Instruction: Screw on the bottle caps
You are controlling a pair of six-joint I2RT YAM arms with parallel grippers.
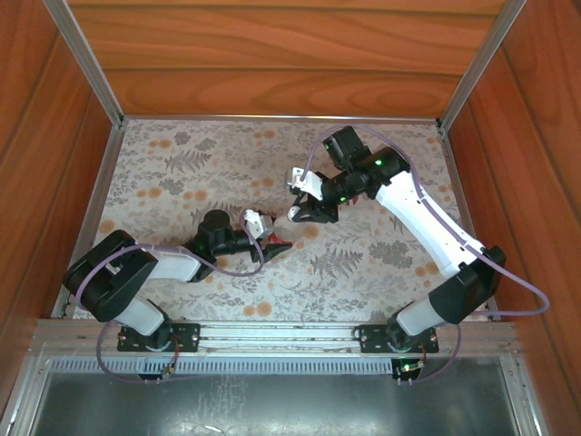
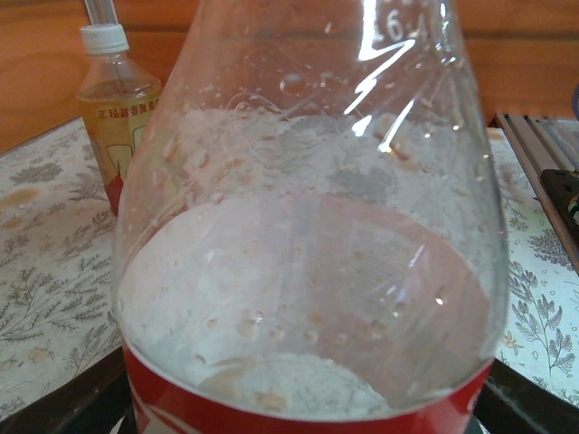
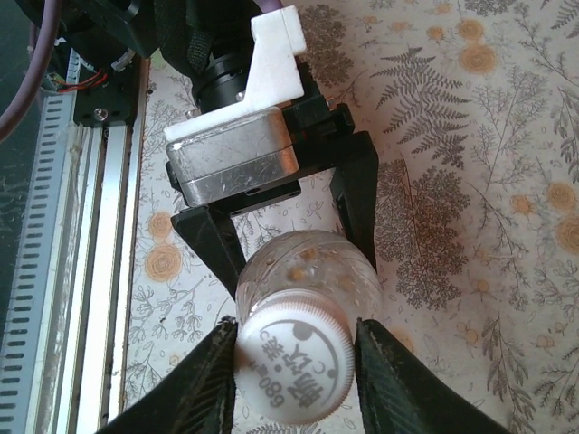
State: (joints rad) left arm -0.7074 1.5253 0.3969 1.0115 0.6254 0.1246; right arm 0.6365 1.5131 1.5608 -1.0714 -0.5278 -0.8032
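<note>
The clear bottle (image 2: 308, 226) with a red label lies tilted in my left gripper (image 1: 263, 234), whose black fingers (image 3: 217, 249) are shut on its body. In the top view the clear bottle (image 1: 277, 242) points its neck toward the right arm. A white bottle cap (image 3: 294, 366) with printed writing sits on that neck. My right gripper (image 3: 296, 333) is closed on it, a finger touching each side of the ribbed rim. The amber bottle (image 2: 113, 108) with a tan label stands upright on the mat at the back left of the left wrist view, a white cap (image 2: 103, 38) on its neck.
The floral mat (image 1: 182, 173) covers the table between wooden walls (image 1: 272, 54). A metal rail (image 1: 272, 331) runs along the near edge by the arm bases. The left arm's wrist camera housing (image 3: 235, 154) sits close above the bottle.
</note>
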